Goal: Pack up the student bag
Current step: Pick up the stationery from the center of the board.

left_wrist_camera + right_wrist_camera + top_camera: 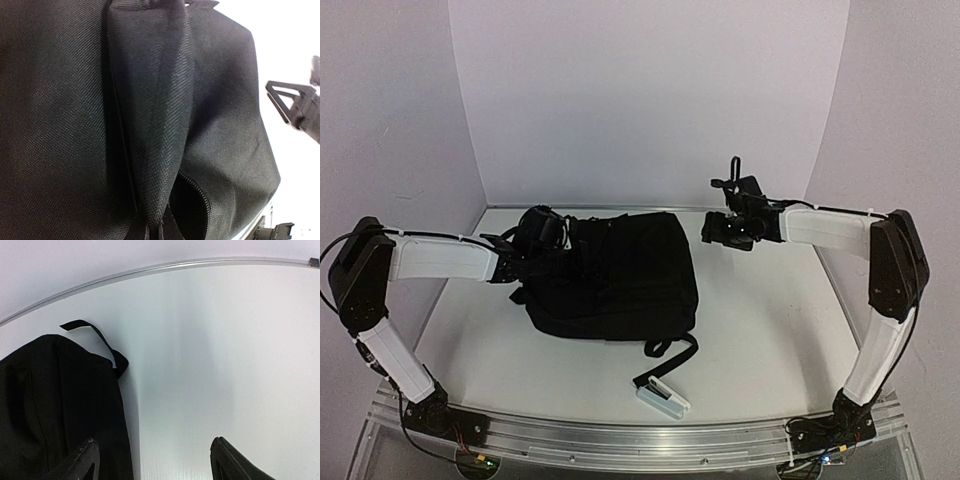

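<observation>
The student bag (pixel 620 275) is a large black fabric backpack lying flat mid-table, with a strap (pixel 670 358) trailing toward the near edge. My left gripper (pixel 552 243) is near the bag's middle, left of centre, shut on a raised fold of its fabric (pixel 150 125). Beside the fold a zipper opening (pixel 197 200) gapes a little. My right gripper (pixel 725 232) hovers open and empty above the table, just right of the bag's far right corner. In the right wrist view its fingers (pixel 82 460) straddle the bag's edge (pixel 60 405) and bare table.
A small pale rectangular object (pixel 662 399) lies at the strap's end near the front rail (pixel 620 440). White walls close the back and sides. White table surface (pixel 770 310) lies right of the bag.
</observation>
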Robot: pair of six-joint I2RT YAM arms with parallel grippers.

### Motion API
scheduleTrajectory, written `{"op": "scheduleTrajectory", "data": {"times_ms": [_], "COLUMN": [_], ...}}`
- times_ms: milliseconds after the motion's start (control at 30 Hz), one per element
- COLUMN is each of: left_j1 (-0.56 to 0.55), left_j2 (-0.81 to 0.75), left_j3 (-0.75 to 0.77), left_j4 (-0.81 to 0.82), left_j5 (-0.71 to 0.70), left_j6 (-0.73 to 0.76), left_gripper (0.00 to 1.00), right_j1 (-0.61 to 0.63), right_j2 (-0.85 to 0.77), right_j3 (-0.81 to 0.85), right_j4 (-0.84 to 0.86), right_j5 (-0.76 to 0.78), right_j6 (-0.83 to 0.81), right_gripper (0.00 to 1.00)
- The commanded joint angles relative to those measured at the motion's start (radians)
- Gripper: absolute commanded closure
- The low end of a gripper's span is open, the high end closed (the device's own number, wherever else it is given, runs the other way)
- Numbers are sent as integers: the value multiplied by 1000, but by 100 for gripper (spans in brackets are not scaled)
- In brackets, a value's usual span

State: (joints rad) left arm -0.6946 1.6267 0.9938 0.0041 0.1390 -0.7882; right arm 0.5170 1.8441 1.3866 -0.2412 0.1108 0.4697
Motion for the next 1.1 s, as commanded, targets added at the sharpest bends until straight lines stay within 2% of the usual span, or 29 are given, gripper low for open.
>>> {"op": "scheduleTrajectory", "data": {"times_ms": [0,100,267,433,733,1067], "left_j1": [31,34,37,37,37,37], "left_j2": [44,59,65,58,39,21], "left_j3": [-36,-38,-55,-70,-94,-97], "left_j4": [94,123,161,181,177,153], "left_j5": [31,63,92,103,88,65], "left_j6": [-51,-65,-83,-90,-92,-88], "left_gripper": [100,100,100,100,100,100], "right_j1": [131,232,369,469,525,527], "right_j2": [-95,-86,-46,67,321,467], "right_j3": [80,139,238,385,659,805], "right_j4": [-170,-243,-297,-355,-502,-618], "right_j5": [209,273,291,295,358,432], "right_j6": [-14,19,72,83,97,129], "right_gripper": [18,14,12,10,8,9]}}
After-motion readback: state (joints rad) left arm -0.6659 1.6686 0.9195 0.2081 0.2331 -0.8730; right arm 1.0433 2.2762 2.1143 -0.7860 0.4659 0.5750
